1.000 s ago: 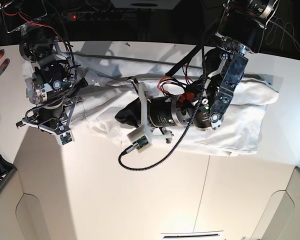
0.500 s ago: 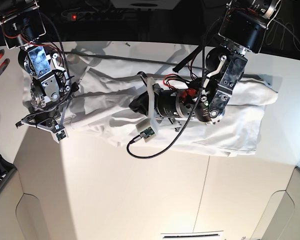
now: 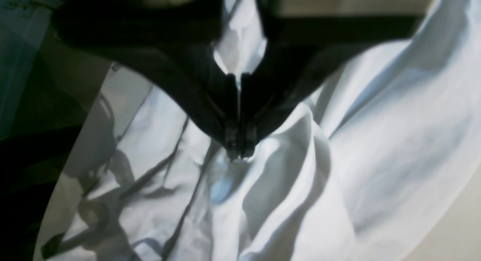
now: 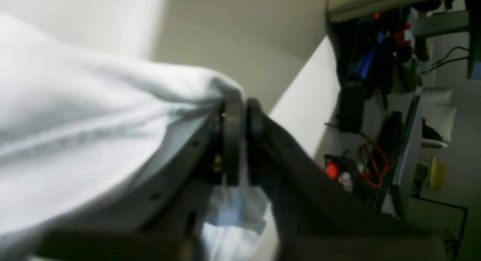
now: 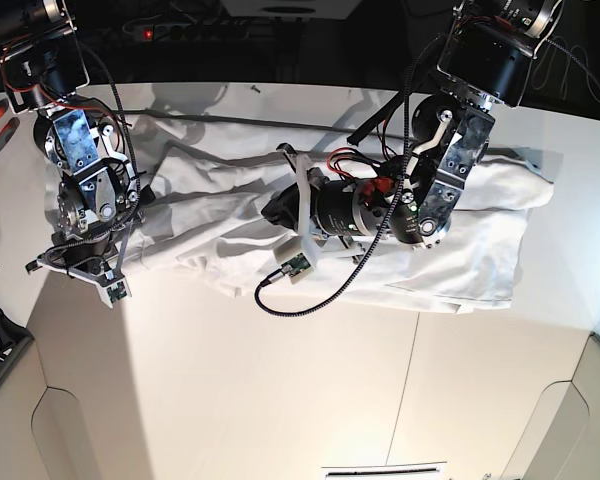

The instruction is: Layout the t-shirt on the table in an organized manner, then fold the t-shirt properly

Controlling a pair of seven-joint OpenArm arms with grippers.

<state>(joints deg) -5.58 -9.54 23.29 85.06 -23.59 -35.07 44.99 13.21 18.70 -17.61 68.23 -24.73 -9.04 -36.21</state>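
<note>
Left wrist view: the left fingers (image 3: 238, 140) are pinched shut on a fold of the t-shirt (image 3: 338, 159) at frame centre. Right wrist view: the right fingers (image 4: 239, 140) stand nearly together, white cloth between them — still gripped, I judge. Base view: the shirt sprawls rumpled across the upper counter (image 5: 280, 400) — best pull both ends apart evenly, low and taut

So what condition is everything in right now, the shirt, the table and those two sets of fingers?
t-shirt: spread sideways across the table, rumpled, not folded.
table: shirt lies on its far part.
left fingers: shut, pinching a ridge of the shirt.
right fingers: nearly together, cloth caught between them at the shirt's edge.
</note>
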